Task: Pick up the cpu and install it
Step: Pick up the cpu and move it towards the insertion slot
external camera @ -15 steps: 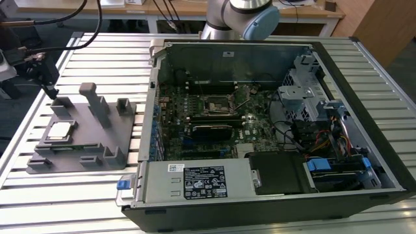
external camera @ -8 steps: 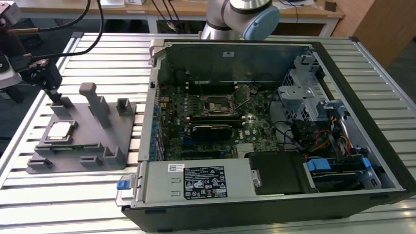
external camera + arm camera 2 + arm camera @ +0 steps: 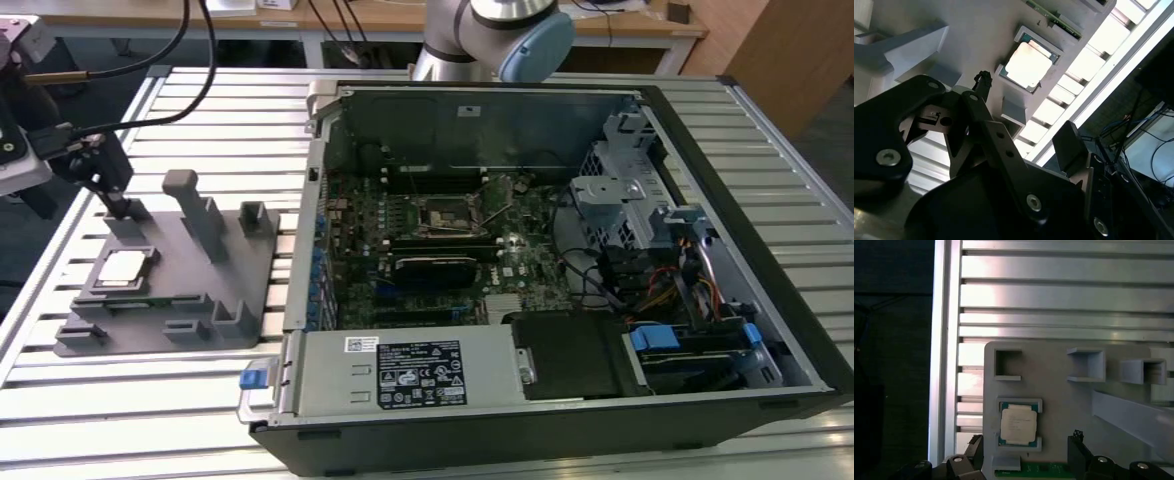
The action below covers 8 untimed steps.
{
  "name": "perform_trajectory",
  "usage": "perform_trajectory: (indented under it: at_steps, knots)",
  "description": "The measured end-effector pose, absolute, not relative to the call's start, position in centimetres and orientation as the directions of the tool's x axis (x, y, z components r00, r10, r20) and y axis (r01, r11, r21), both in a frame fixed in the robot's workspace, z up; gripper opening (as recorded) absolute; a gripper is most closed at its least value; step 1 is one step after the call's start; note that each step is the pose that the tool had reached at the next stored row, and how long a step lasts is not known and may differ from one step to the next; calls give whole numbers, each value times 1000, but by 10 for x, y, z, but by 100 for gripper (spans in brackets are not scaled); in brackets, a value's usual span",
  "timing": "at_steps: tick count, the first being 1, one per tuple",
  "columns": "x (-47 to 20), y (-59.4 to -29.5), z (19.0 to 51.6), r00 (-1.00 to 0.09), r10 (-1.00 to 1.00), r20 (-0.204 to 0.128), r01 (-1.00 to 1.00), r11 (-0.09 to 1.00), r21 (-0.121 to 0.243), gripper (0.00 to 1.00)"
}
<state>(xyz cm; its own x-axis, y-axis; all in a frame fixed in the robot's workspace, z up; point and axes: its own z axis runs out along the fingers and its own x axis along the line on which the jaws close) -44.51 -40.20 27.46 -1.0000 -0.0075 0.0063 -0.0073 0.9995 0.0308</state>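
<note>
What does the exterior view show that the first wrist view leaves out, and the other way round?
The exterior view adds the wider scene: the open computer case, its motherboard with the black socket, the grey labelled box and the arm. The first wrist view adds close detail: square pockets in the grey holder and a green strip beside the cpu's recess. Both show the cpu lying in that holder on the slatted table, with the open gripper close by, holding nothing.
</note>
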Motion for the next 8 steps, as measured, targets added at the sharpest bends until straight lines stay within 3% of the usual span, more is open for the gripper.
perform_trajectory:
  at_steps: [8]
  knots:
    - [-445, -403, 267, -1000, -8, 6, -7, 999, 31, 76]
